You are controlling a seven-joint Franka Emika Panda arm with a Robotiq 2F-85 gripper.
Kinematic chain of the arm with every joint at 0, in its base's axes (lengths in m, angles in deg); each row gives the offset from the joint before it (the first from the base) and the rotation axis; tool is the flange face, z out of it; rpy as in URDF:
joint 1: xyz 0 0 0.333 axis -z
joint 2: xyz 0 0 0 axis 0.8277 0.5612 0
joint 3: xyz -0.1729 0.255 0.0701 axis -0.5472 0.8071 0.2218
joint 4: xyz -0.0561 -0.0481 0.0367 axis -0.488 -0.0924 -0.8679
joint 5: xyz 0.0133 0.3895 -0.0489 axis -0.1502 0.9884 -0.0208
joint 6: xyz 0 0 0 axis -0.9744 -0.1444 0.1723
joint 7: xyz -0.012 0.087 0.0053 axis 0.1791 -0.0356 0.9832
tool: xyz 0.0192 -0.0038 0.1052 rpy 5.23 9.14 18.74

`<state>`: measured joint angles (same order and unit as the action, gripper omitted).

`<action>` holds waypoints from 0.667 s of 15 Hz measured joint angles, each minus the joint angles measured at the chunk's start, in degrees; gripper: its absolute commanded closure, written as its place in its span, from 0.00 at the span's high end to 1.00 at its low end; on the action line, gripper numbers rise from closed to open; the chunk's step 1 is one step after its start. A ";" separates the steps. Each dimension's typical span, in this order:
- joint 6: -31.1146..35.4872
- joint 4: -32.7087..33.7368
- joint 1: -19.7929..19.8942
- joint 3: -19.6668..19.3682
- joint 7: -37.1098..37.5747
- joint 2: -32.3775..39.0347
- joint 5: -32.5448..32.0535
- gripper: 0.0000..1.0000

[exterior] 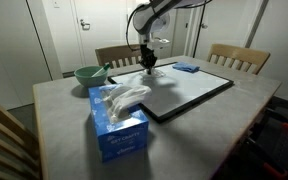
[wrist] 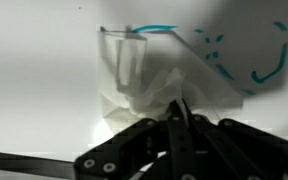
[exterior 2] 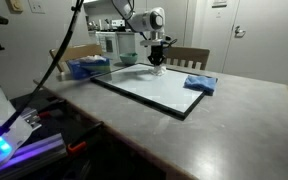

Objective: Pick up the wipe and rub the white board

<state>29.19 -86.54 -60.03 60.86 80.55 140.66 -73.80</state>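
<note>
A grey table (exterior: 54,105) stands in a white-walled room, two wooden chairs (exterior: 238,58) at its far edge, a white door (exterior: 84,28) behind.

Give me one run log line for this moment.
gripper: shut on wipe | wipe: down on white board | blue pen marks: visible beside wipe

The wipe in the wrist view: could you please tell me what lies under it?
The wipe lies against the white board, pinched by the shut hand. Blue pen marks show beside it; any marks directly beneath it are covered.
</note>
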 measured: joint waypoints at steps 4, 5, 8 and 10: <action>-1.05 -0.05 1.36 2.98 -3.54 -0.14 2.08 0.00; -1.52 -0.10 1.59 4.05 -5.05 -0.17 2.59 0.00; -3.58 -0.12 1.63 6.16 -9.05 -0.19 3.20 0.00; -4.46 -0.10 1.58 6.32 -10.54 -0.19 3.20 0.00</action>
<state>24.74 -86.64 -58.45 67.18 70.01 140.47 -70.60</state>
